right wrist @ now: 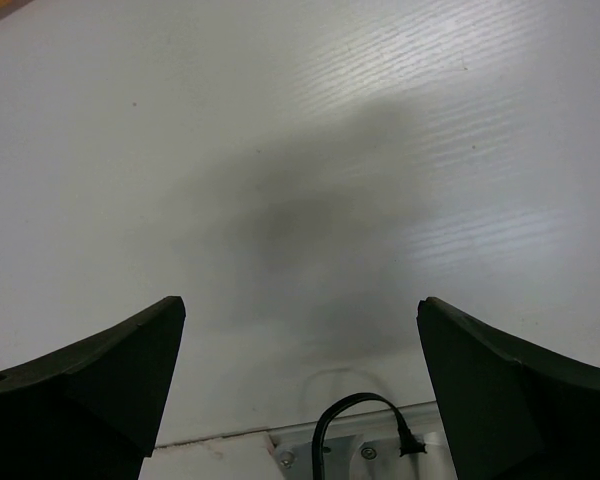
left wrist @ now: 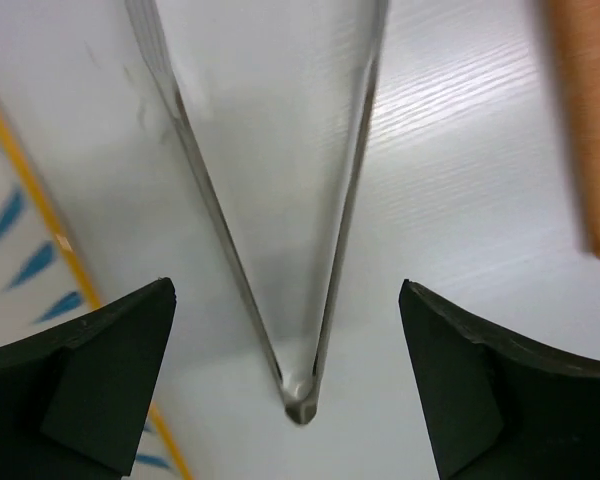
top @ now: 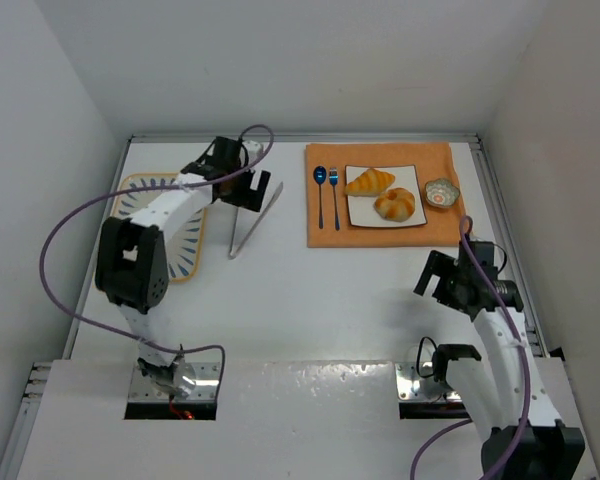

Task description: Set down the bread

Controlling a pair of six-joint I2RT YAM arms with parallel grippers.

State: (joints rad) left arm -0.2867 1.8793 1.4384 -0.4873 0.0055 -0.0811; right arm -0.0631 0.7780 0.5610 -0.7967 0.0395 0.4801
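Note:
The bread, a crescent croissant (top: 368, 181) and a rounder bun (top: 395, 204), lies on a white square plate (top: 356, 212) on an orange mat (top: 380, 236) at the back right. My left gripper (top: 252, 188) is open and empty, well left of the bread. In the left wrist view, my left gripper (left wrist: 285, 290) has its jaws spread wide on either side of the closed end of metal tongs (left wrist: 300, 408), not touching them. My right gripper (top: 440, 275) (right wrist: 300, 305) is open and empty over bare table, nearer than the mat.
The tongs (top: 252, 222) lie on the table left of the mat. A blue spoon (top: 320, 190) and fork (top: 334, 190) lie on the mat, with a small bowl (top: 441, 193) at its right. A blue-patterned plate (top: 180, 240) sits under my left arm. White walls enclose the table.

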